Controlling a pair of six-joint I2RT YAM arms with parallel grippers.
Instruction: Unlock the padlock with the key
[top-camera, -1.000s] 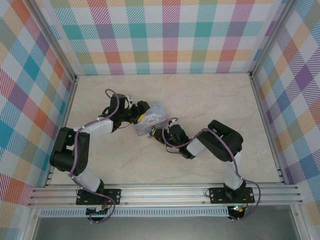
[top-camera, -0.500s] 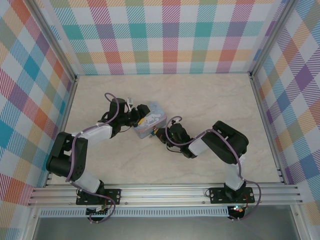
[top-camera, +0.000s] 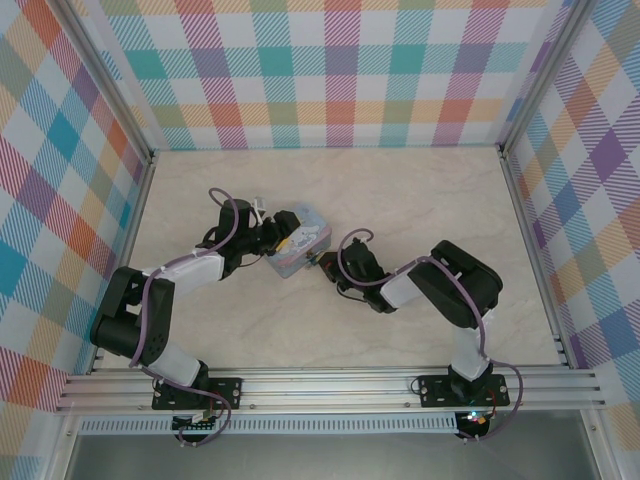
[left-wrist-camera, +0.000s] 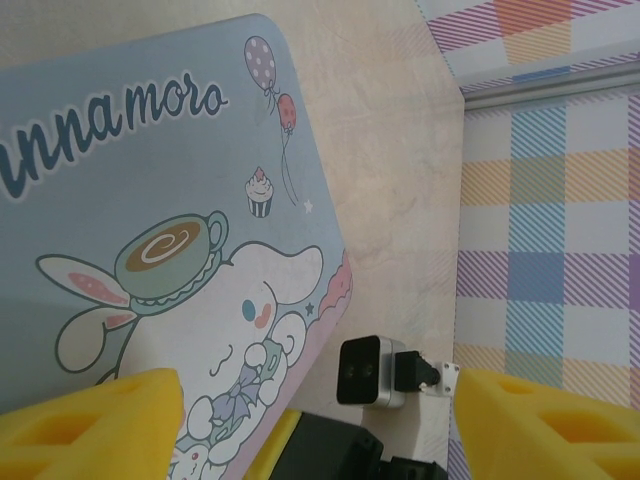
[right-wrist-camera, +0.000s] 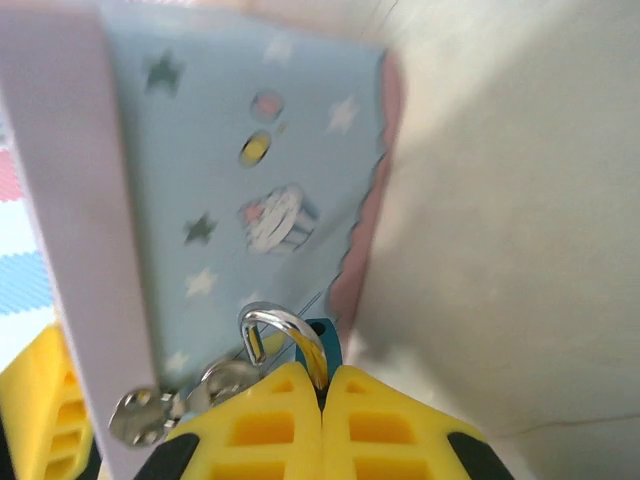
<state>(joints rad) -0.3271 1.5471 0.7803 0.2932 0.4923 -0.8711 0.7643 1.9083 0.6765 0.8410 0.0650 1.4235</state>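
The teal padlock (right-wrist-camera: 327, 338) is pinched between the yellow fingers of my right gripper (right-wrist-camera: 322, 375), which is shut on it. Its silvery shackle (right-wrist-camera: 272, 322) is out of the metal hasp (right-wrist-camera: 160, 405) on the side of the pale blue cartoon tin (right-wrist-camera: 250, 180). In the top view the right gripper (top-camera: 326, 262) meets the tin (top-camera: 300, 240) at the middle of its near right side. My left gripper (top-camera: 283, 232) is at the tin's left end. Its yellow fingers (left-wrist-camera: 90, 420) stand wide apart, one over the tin lid (left-wrist-camera: 150, 200), the other off its edge. The key is hidden.
The tin lies mid-table on the pale marble floor (top-camera: 400, 200). Checked walls (top-camera: 340, 70) and metal rails (top-camera: 330, 385) enclose the space. The right wrist's camera (left-wrist-camera: 372, 372) sits close beside the tin's side. Both arms crowd around the tin.
The tin and both grippers are about where they were. The right gripper has stayed shut at the tin's side.
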